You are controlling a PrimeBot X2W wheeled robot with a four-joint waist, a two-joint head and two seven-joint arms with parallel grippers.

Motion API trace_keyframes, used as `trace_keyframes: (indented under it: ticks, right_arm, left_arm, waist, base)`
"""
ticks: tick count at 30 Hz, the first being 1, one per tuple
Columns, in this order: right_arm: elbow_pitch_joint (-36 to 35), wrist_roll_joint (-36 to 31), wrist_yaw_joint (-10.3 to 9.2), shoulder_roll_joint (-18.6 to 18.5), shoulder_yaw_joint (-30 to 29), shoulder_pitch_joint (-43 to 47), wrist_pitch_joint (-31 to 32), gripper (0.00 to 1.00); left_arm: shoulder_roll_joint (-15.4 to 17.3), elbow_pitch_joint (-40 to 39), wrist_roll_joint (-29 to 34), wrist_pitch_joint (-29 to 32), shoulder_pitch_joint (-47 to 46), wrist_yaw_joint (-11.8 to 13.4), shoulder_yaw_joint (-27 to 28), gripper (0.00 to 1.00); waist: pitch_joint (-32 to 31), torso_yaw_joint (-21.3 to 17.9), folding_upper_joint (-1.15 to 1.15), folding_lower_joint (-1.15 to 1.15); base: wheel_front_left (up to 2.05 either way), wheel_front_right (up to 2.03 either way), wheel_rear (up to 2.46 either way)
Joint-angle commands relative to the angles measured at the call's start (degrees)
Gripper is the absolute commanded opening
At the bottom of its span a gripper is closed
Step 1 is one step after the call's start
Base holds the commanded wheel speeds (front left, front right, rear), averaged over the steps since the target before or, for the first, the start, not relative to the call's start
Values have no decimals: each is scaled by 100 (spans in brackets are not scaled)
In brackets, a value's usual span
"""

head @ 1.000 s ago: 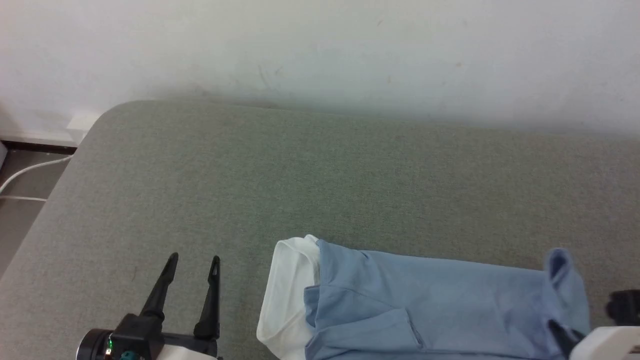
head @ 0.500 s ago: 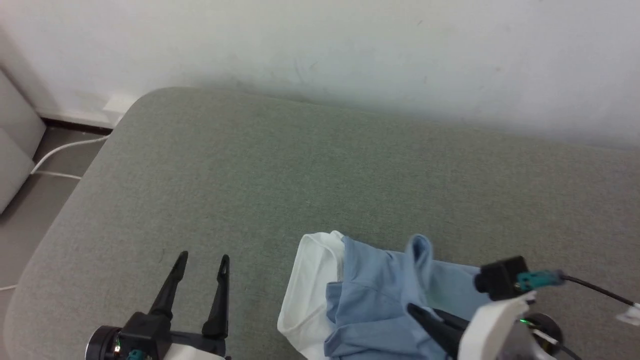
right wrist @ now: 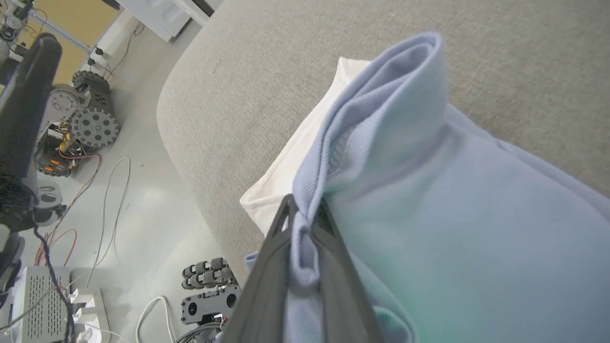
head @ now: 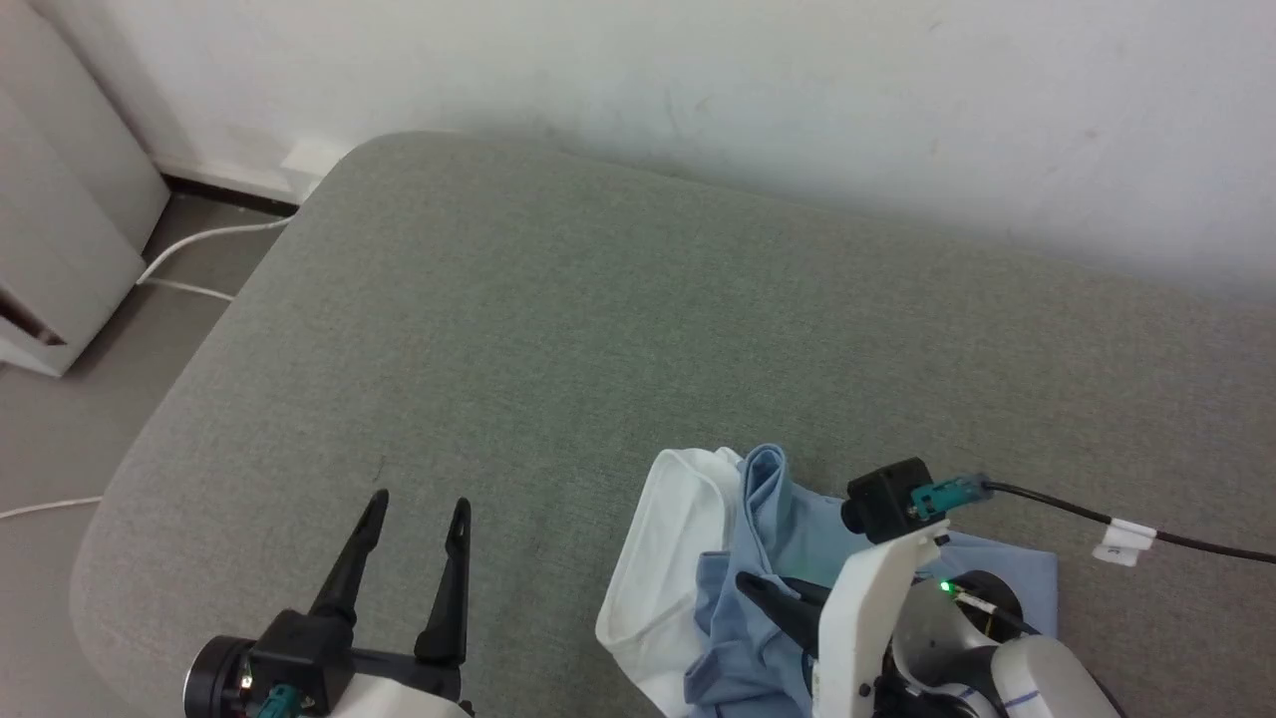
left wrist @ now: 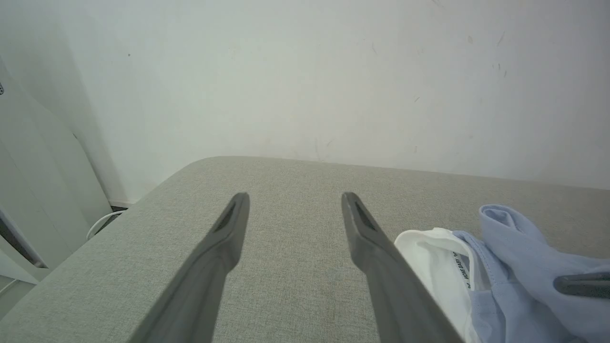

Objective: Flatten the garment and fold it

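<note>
Jaws of the right gripper pinch a raised fold of the garment beside its white collar; the left gripper gapes empty, left of that collar, apart.

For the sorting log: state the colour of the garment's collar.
White; the collar of the light blue garment shows best in the head view.

Head view: high, looking forward and down over the grey cushion toward the wall.
Left wrist view: low above the cushion, facing the wall.
Right wrist view: very near the garment, facing cushion edge and floor.
Shared: garment and cushion.
</note>
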Motion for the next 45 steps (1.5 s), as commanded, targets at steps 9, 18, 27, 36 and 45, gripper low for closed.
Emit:
trace_keyframes:
  ticks: [9,18,27,36,45]
  right_arm:
    - [618,97,-4,43,562,-420,-390,100]
    - [546,85,-4,-337,922,-830,-1013,100]
    - [692,-1510,-4,-1218,626,-1641,-3039,100]
    - [513,-2374,-4,-1409,-541,-1152,-3942,100]
    - [-438,-2470,-4,-818,-1895,311,-4594,100]
  left_arm:
    - [-49,71,-63,-27,-146,-37,7,100]
    - [-52,119,-26,-27,-145,-40,82,100]
    - [-14,96,-58,-27,-89,-44,103,100]
    - [-11,14,-113,-27,32,-45,202,100]
    - [17,-89,-158,-27,47,-45,194,100]
  waist:
    - [128,175,0,0]
    - [-12,-57,0,0]
    - [-197,-508,0,0]
    - [-330,-960,0,0]
    - [-318,-1177,0,0]
  base:
    - [0,0,0]
    - [0,0,0]
    - [0,0,0]
    - [0,0,0]
    - [0,0,0]
